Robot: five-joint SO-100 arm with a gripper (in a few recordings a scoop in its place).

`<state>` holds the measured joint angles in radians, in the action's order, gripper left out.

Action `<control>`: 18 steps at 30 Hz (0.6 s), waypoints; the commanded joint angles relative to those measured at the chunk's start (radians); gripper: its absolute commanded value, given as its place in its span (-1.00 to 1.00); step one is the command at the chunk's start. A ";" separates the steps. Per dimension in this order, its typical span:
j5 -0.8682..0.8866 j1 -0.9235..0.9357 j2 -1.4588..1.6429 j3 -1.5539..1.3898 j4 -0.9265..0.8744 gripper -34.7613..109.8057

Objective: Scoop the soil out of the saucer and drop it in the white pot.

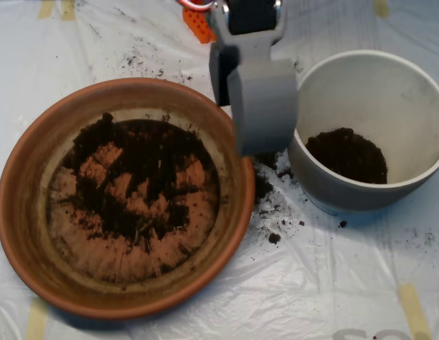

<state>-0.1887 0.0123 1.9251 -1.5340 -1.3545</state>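
**Scoop between dish and pot, soil in both**

The grey scoop (265,113) hangs over the gap between the saucer (25,205) and the white pot (368,78), its lower edge above the saucer's right rim and just beside the pot's left wall. From above, only its outer shell is seen — its two halves are parted, but whether it carries anything, I cannot tell. The arm (249,18) comes down from the top edge of the picture, with a bit of orange plastic (198,25) to its left.

The soil (138,177) lies mostly in the saucer, as a dark, ragged patch across the upper and middle part of the floor, broken by bare orange-brown spots. The lower part of the floor is largely bare, with a pale whitish stain and a few fine crumbs.

A second heap of soil (347,154) sits in the bottom of the white pot, toward its near wall. The pot stands to the right of the saucer, close to it but apart.

Loose crumbs (265,185) lie on the pale plastic sheet (311,283) between the two vessels — a thicker cluster right by the saucer's rim — and more are scattered above the saucer. Strips of yellowish tape (414,308) hold the sheet down.
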 commanded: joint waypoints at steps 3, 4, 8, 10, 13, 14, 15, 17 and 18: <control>-0.057 0.141 0.138 -0.284 0.181 -0.06; -0.066 0.163 0.146 -0.350 0.221 -0.06; -0.086 0.239 0.150 -0.572 0.382 -0.07; -0.089 0.262 0.144 -0.647 0.451 -0.07; -0.092 0.281 0.149 -0.744 0.551 -0.08; -0.092 0.282 0.149 -0.764 0.574 -0.08; -0.092 0.284 0.149 -0.782 0.594 -0.09; -0.091 0.282 0.144 -0.810 0.604 -0.09; -0.089 0.282 0.146 -0.827 0.617 -0.09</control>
<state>-0.2715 0.2715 1.9972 -2.3470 -0.7808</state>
